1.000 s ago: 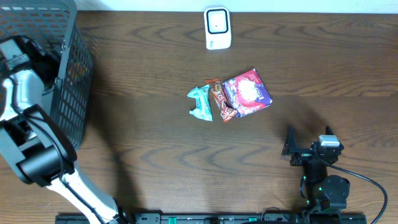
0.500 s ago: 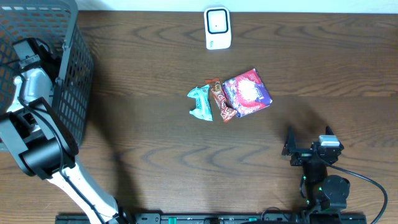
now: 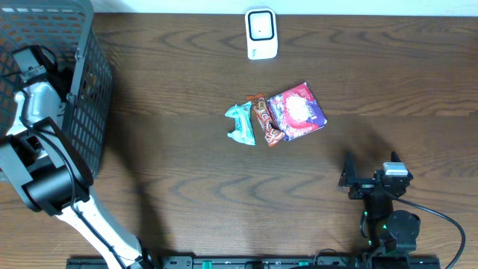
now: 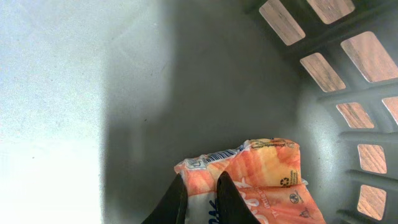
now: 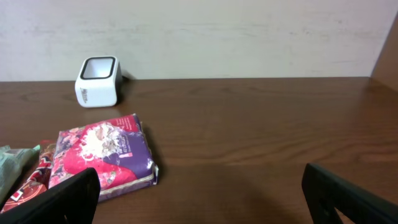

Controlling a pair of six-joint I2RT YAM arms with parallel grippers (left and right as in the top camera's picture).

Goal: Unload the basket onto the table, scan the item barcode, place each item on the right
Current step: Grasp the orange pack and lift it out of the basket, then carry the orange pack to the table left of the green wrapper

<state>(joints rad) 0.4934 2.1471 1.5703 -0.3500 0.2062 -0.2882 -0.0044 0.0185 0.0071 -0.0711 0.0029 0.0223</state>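
We've got a dark brown table (image 3: pixel 187 187) with a strong wavy wood grain, and it fills pretty much the whole overhead view. Behind its far edge we see a plain off-white wall (image 5: pixel 249 31), faintly mottled. At the far right a tan panel (image 5: pixel 388 56) pokes in. Light looks soft and even, with only blurry shadows on the tabletop.

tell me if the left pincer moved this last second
Yes. Left pincer shifted right, toward the right wall of the basket, and shut on the orange packet.
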